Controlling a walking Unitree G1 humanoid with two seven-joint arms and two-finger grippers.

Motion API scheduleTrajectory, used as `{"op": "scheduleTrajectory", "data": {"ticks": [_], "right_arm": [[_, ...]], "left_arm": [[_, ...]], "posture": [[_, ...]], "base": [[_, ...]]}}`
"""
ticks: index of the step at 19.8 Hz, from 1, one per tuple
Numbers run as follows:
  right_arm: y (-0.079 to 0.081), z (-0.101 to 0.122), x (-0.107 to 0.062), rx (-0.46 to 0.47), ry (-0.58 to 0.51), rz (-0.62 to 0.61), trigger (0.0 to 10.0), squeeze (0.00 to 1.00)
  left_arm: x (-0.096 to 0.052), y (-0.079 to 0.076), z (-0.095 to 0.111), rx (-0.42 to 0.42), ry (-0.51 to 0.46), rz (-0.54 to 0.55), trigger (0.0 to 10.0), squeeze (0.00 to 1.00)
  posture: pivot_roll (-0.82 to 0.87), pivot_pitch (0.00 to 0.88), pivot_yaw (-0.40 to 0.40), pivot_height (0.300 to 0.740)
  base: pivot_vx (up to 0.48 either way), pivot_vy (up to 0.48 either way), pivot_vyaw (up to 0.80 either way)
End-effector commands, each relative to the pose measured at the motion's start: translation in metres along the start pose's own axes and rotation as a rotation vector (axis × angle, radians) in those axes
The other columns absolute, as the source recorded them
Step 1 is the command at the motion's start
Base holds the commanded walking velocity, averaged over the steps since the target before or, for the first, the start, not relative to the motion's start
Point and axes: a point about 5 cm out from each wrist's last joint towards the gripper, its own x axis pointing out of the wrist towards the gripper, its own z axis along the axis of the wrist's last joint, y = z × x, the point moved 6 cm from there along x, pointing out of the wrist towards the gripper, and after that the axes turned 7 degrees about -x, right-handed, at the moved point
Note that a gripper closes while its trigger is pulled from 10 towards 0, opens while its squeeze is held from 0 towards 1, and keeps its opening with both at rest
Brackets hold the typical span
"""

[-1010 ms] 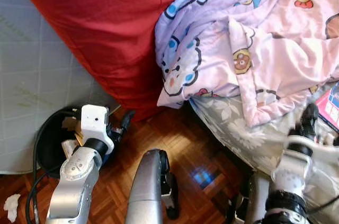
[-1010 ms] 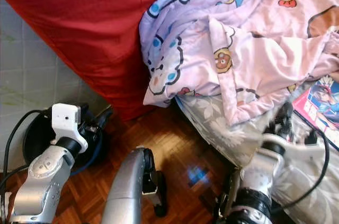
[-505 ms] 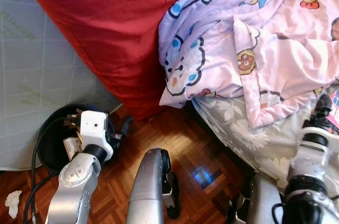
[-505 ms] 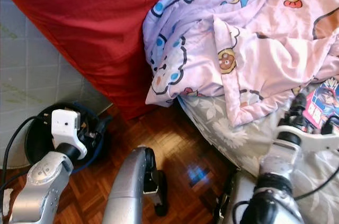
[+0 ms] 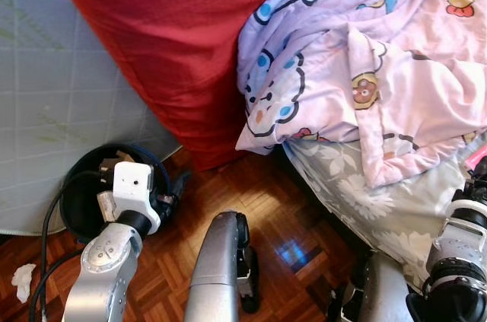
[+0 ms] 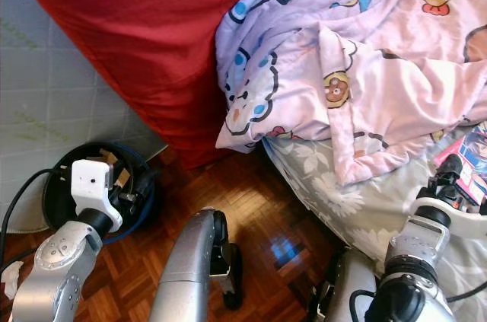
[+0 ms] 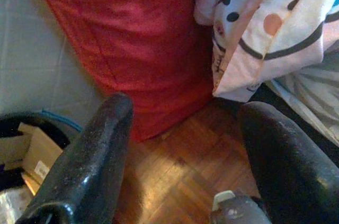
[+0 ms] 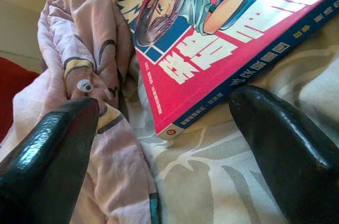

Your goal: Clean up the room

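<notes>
- The right gripper (image 8: 169, 123) hovers low over the grey floral sheet (image 6: 358, 208), its two black fingers spread wide and empty, the corner of a comic book (image 8: 222, 38) lying just ahead between them.
- The book, red and blue on its cover with a dark blue spine, rests flat on the sheet at the bed's right side, its near corner free and its upper edge tucked against the rumpled pink cartoon quilt (image 5: 380, 71).
- The step in hand appears to be the reach for the book, one loose item in a room to be tidied; no grasp is made yet.
- The next move likely calls for the fingers to go forward and straddle the spine corner, then close on the thin edge without snagging a fold of the quilt beside it.
- The left gripper (image 7: 183, 155) hangs idle above the parquet floor (image 5: 281, 208), fingers wide apart and holding nothing, close to a dark round bin (image 5: 80, 185) with cardboard scraps inside.
- Room is tight on the left: the bin stands at the foot of a tiled wall (image 5: 53, 86) beside a hanging red cloth (image 5: 167, 40), and a crumpled white tissue (image 5: 23, 280) lies on the floor nearby.
- The bed edge drops off between the arms, the quilt overhanging it; open floor lies straight ahead of the robot.
</notes>
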Motion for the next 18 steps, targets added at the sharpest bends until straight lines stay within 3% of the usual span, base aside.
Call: {"op": "scheduleTrajectory", "data": {"ticks": [1, 8, 11, 18], "right_arm": [[-0.029, -0.001, -0.013, 0.019, 0.004, -0.097, 10.0, 0.0], [-0.037, -0.002, -0.013, 0.26, -0.036, -0.136, 10.0, 0.0], [-0.03, 0.003, -0.009, 0.275, -0.04, -0.098, 10.0, 0.0], [-0.039, 0.023, -0.003, 0.256, -0.071, -0.154, 10.0, 0.0]], "left_arm": [[-0.007, 0.004, -0.005, 0.017, 0.03, 0.008, 10.0, 0.0], [-0.015, 0.003, -0.005, 0.038, 0.056, -0.006, 10.0, 0.0], [-0.018, 0.004, -0.004, 0.044, 0.065, -0.007, 10.0, 0.0], [-0.024, 0.003, -0.007, 0.045, 0.082, -0.003, 10.0, 0.0]], "posture": [[0.24, 0.418, 0.229, 0.586], [0.28, 0.44, 0.268, 0.586], [0.28, 0.448, 0.276, 0.586], [0.28, 0.464, 0.276, 0.586]], "base": [[0.0, 0.0, 0.0], [0.0, 0.0, 0.0], [0.0, 0.0, 0.0], [0.0, 0.0, 0.0]]}}
